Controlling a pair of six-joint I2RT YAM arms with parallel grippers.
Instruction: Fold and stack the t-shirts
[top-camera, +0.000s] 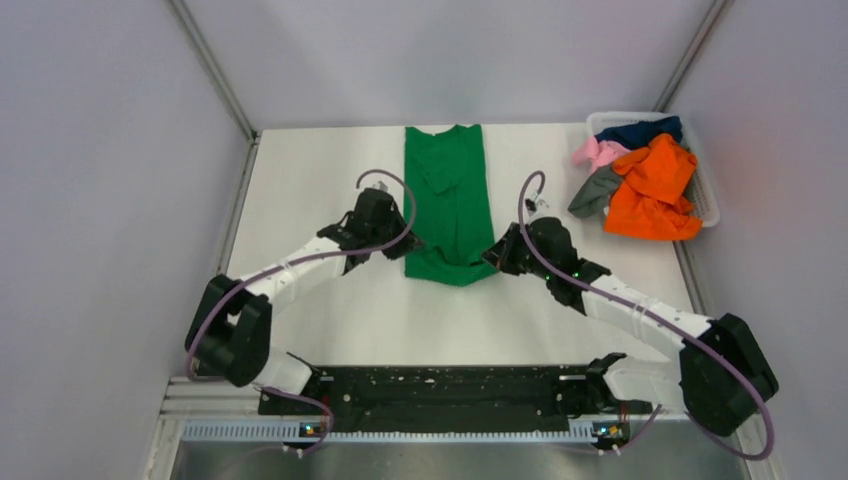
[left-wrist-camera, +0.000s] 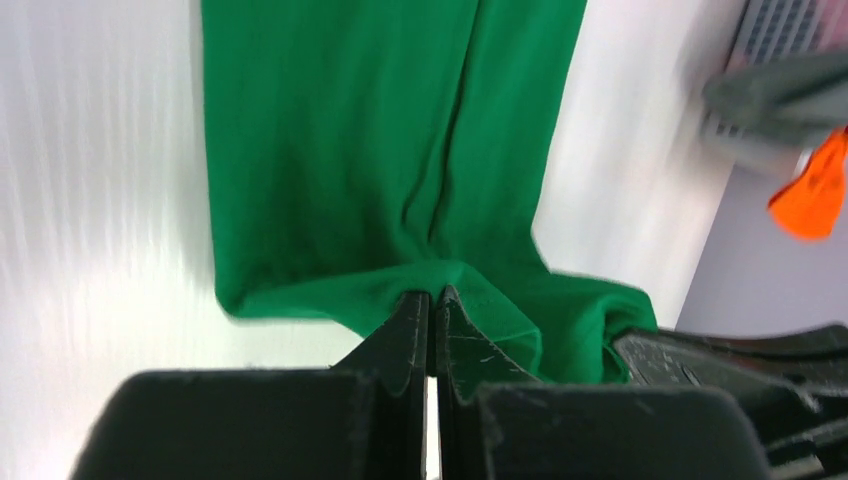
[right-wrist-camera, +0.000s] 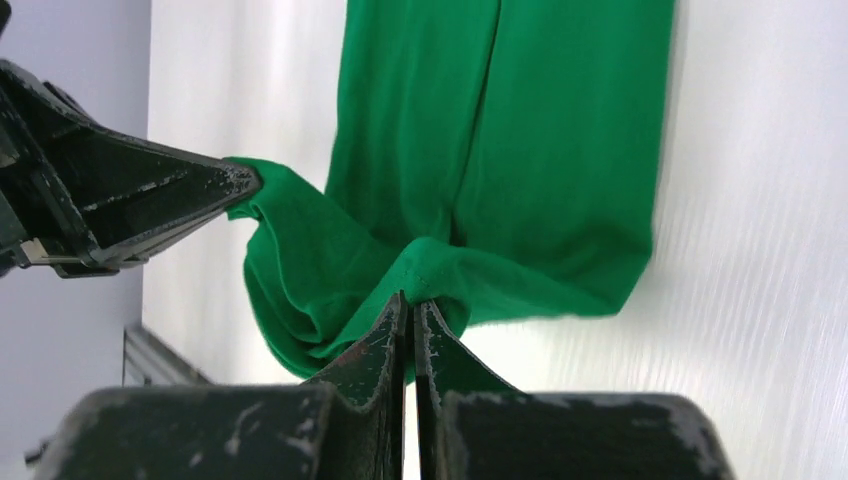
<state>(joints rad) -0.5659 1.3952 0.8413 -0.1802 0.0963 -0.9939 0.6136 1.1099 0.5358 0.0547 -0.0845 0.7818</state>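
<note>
White tabletop (top-camera: 330, 300): green t-shirt (top-camera: 450, 190) lies centre frame, folded long. Pinched shut on lower hem (its two corners): left fingers (left-wrist-camera: 406, 335), right fingers (right-wrist-camera: 385, 342). Risk: thin pinch slips, uneven lift skews fold.

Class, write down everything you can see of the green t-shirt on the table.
The green t-shirt is soft, plain, bright-green cloth, folded lengthwise into a narrow strip with a crease down its middle. It lies on the white table, with its collar end at the far edge. Its near hem is bunched, pinched towards one side by the shut left gripper and towards the other by the shut right gripper.
</note>
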